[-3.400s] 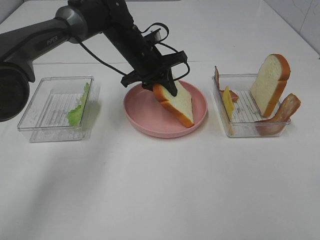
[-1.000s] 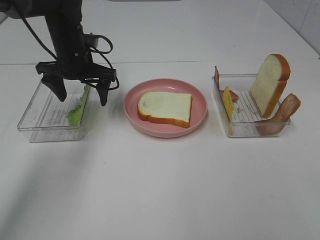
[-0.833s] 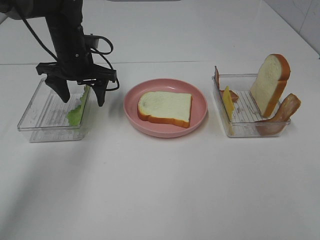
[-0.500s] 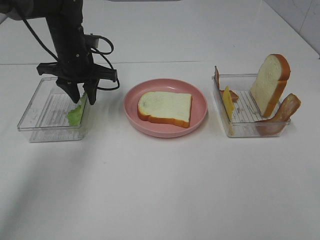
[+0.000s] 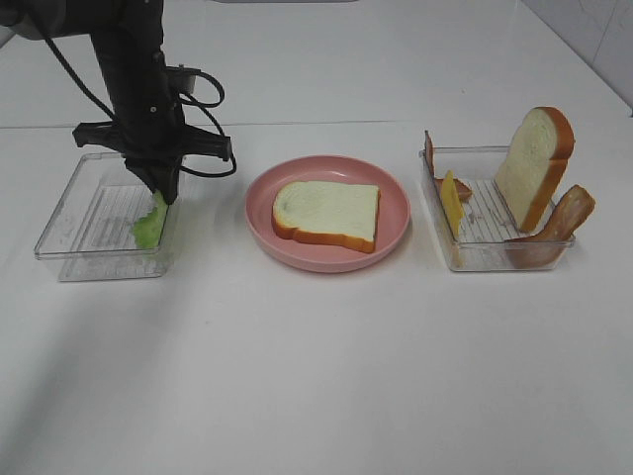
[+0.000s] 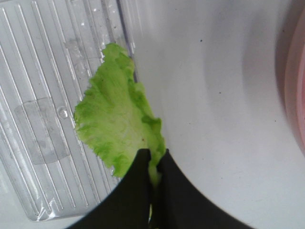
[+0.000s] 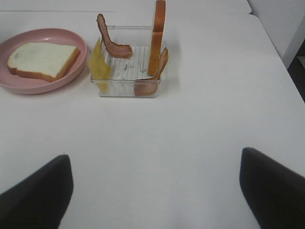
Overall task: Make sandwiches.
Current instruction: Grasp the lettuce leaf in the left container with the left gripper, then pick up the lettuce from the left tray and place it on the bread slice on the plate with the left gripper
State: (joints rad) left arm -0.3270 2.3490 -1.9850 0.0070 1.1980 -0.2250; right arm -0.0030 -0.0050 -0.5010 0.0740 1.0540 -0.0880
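A bread slice [image 5: 327, 215] lies flat on the pink plate [image 5: 396, 233]; it also shows in the right wrist view [image 7: 42, 59]. The green lettuce leaf [image 5: 150, 224] leans against the wall of the left clear tray [image 5: 74, 237]. My left gripper [image 5: 163, 188] is shut on the leaf's upper edge; the left wrist view shows the fingers [image 6: 153, 171] pinching the lettuce [image 6: 116, 124]. The right tray [image 5: 485, 252] holds a standing bread slice [image 5: 534, 163], yellow cheese [image 5: 451, 203] and bacon strips [image 5: 564, 220]. My right gripper [image 7: 152, 191] is open, far from the tray, out of the high view.
The white table [image 5: 316, 376] spreads in front of the plate and trays. The right tray [image 7: 126, 71] with bread [image 7: 157, 36], cheese [image 7: 99, 64] and bacon [image 7: 112, 40] stands beyond my right gripper.
The left gripper put the bread slice on the plate, moved left over the lettuce tray, lowered, and closed its fingers on the lettuce leaf's edge.
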